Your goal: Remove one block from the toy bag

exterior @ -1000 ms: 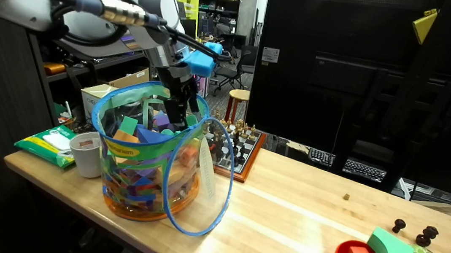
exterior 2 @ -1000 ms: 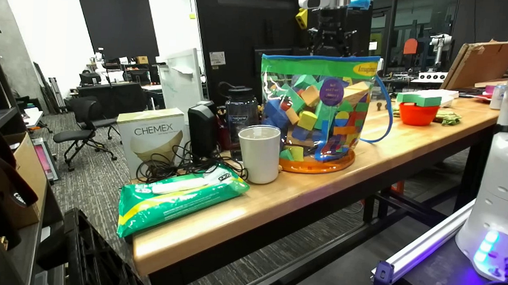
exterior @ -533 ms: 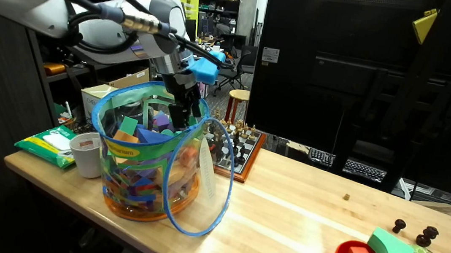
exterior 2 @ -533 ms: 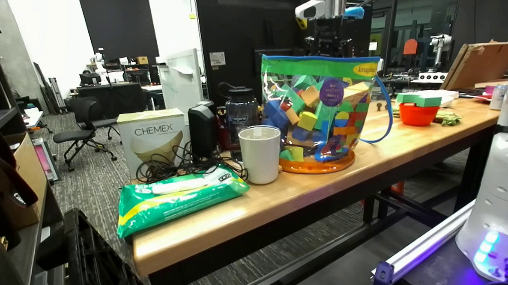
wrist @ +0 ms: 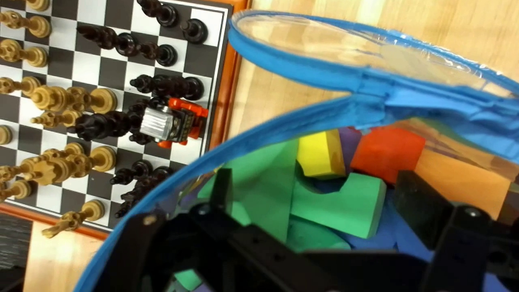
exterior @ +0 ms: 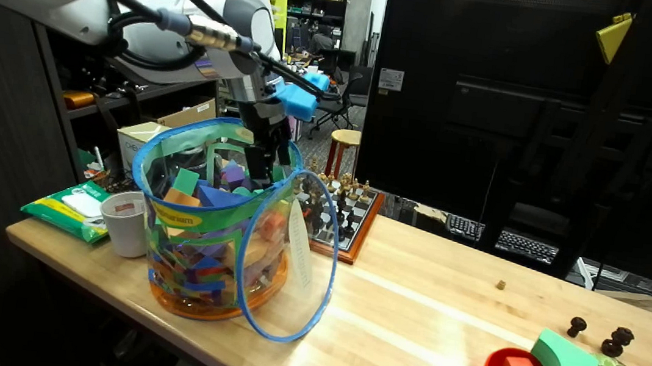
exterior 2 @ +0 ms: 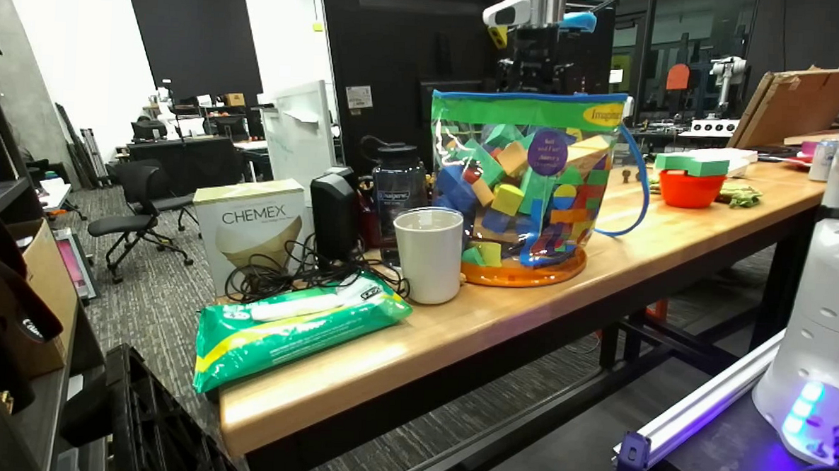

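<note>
One hand (wrist: 317, 188), two fingers spread apart, tips within mouth of one toy bag (exterior 2: 503, 112). Green blocks (wrist: 357, 215): at least three inside bag; which is task's, cannot tell. On table (exterior: 397, 314): one mug (exterior 2: 429, 261), one red bowl (exterior 2: 690, 192).

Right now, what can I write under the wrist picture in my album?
"Open robot hand over colourful blocks in the blue-rimmed toy bag, beside a chessboard."

toy bag (exterior 2: 547, 152): mouth open upward | blue rim (wrist: 259, 140): curves beside end effector (wrist: 318, 182) | chess pieces (wrist: 142, 169): near rim
</note>
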`<control>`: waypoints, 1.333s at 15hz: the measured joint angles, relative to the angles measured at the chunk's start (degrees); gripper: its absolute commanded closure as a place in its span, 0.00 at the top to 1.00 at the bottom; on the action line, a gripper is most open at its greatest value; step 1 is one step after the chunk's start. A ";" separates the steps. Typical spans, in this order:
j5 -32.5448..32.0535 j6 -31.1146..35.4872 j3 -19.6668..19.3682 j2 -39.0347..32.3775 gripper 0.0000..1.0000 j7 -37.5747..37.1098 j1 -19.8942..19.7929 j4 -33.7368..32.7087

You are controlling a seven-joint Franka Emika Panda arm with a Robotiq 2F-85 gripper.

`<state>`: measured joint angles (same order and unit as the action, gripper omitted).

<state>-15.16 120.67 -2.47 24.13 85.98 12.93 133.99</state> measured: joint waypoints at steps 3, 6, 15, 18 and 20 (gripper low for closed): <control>1.84 -0.01 0.01 -0.76 1.00 0.00 -0.06 -1.02; 3.84 -0.11 0.06 -1.54 1.00 -0.04 -0.06 -1.83; 7.95 -0.64 0.07 -5.27 1.00 -0.04 -0.74 -4.55; 8.07 -0.70 0.09 -6.42 1.00 -0.04 -1.05 -5.45; 8.07 -0.81 0.13 -7.02 1.00 -0.04 -1.07 -6.03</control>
<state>-7.09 119.87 -2.34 17.11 85.95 11.85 127.96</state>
